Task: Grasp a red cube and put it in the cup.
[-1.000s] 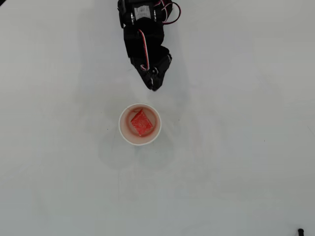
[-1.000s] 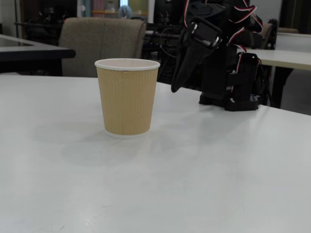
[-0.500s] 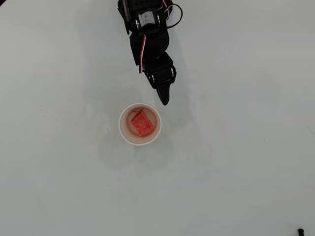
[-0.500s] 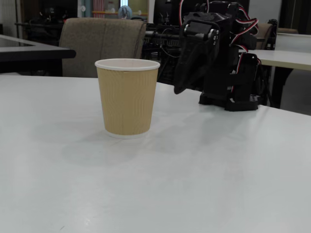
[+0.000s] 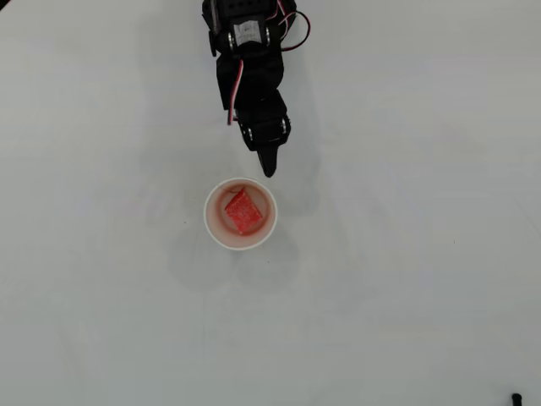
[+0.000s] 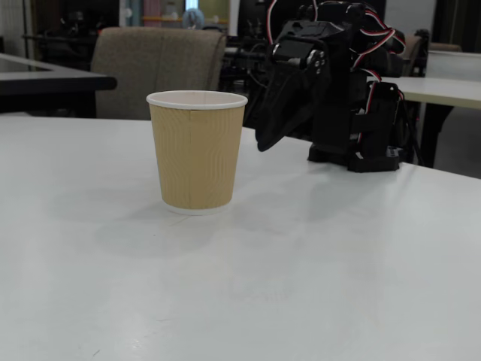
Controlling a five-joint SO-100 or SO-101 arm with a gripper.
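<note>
The red cube (image 5: 243,211) lies inside the cup (image 5: 214,227), tilted on the bottom, as the overhead view shows. In the fixed view the cup (image 6: 197,149) stands upright on the white table, with a tan ribbed wall and a white rolled rim; the cube is hidden inside it there. My black gripper (image 5: 269,167) hangs just behind the cup's rim in the overhead view, its fingers together and empty. In the fixed view the gripper (image 6: 263,143) is to the right of the cup, above the table, apart from it.
The arm's base (image 6: 353,150) stands on the white table (image 6: 301,271) behind the cup. A chair (image 6: 158,68) and dark desks stand beyond the table's far edge. A small black object (image 5: 516,397) sits at the bottom right corner of the overhead view.
</note>
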